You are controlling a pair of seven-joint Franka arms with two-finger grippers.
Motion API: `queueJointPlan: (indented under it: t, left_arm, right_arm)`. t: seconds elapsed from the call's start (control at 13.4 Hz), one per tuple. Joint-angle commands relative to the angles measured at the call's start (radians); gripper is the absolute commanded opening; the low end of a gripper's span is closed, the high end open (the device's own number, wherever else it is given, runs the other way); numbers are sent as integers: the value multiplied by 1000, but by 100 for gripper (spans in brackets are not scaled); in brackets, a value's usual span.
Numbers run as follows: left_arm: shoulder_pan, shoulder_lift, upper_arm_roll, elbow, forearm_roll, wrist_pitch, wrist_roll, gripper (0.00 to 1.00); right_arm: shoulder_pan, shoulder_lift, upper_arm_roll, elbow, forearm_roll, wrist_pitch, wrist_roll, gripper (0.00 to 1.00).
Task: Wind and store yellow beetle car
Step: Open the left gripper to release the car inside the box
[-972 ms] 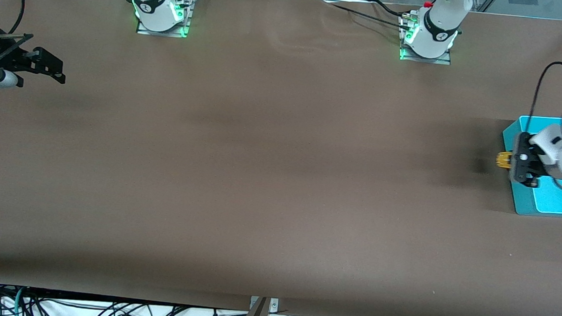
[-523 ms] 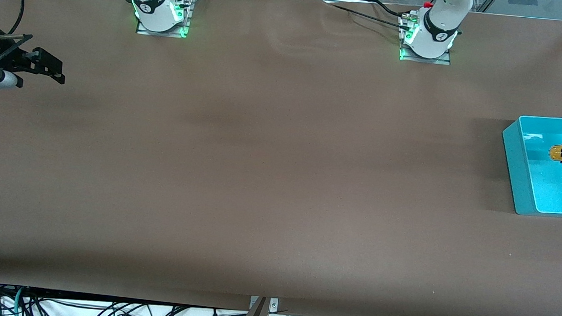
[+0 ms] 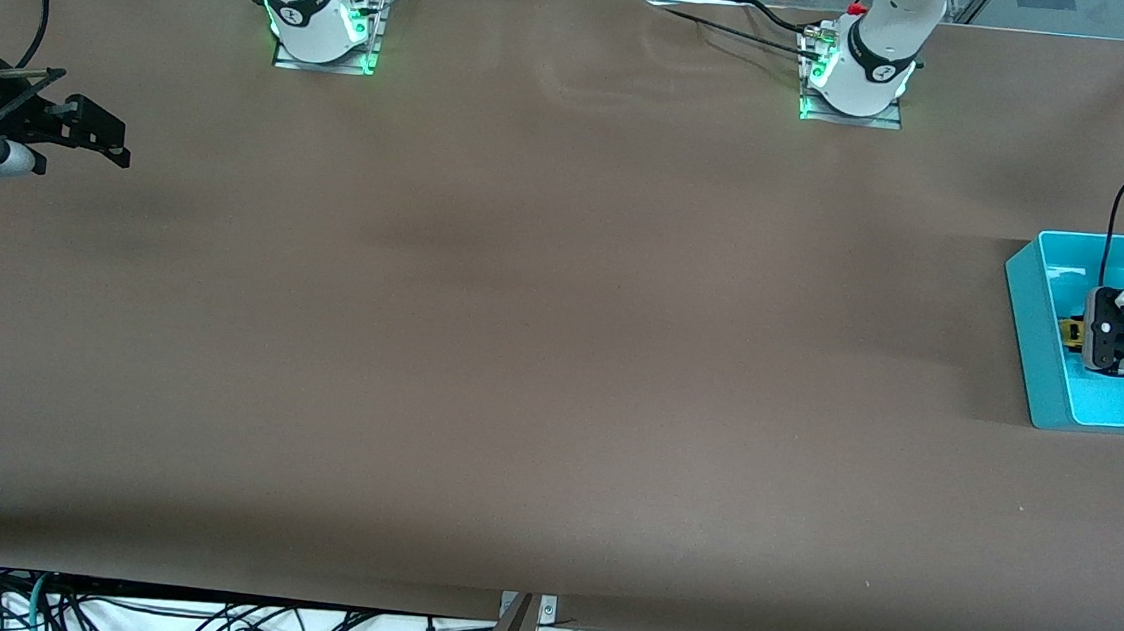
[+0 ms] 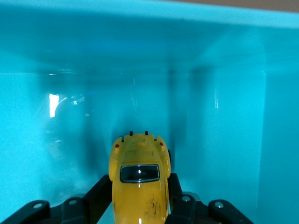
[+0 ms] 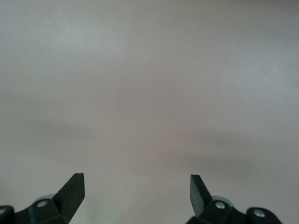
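The yellow beetle car [image 4: 139,184] is being released from between my left gripper's fingers [image 4: 96,196], tail toward the bin's inner wall. In the front view the car [image 3: 1073,332] shows as a small yellow spot at the left gripper [image 3: 1082,336], low inside the teal bin [image 3: 1033,323] at the left arm's end of the table. The left gripper is opening around the car. My right gripper [image 3: 109,141] waits at the right arm's end of the table, open and empty, and in the right wrist view [image 5: 137,186] only bare table shows between its fingers.
The brown table [image 3: 539,354] carries only the teal bin. The bin's walls [image 4: 140,56] surround the left gripper closely. Cables hang along the table edge nearest the front camera.
My left gripper carried the car from over the bin's rim to over the bin, then came down inside it. The right arm has not moved.
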Motion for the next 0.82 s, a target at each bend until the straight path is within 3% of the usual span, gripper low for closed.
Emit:
queueJointPlan:
  t: [0.0, 0.15, 0.37, 0.52, 0.75]
  left_arm:
    - [8, -36, -20, 8, 15, -21, 69, 100]
    - [6, -91, -27, 9, 7, -56, 80, 100]
    - [4, -183, -93, 35, -12, -180, 71, 100]
    - [-2, -252, -164, 72, -30, -280, 50, 100]
    - [-6, -259, -303, 208, -30, -479, -91, 100]
  right_arm:
    - [-5, 10, 1, 28, -12, -20, 8, 100]
    - [-5, 12, -3, 28, -10, -22, 6, 100]
    - [-5, 12, -3, 28, -12, -22, 6, 100]
    - [-5, 13, -2, 28, -10, -22, 6, 100]
    - [-5, 13, -3, 28, -10, -22, 6, 100]
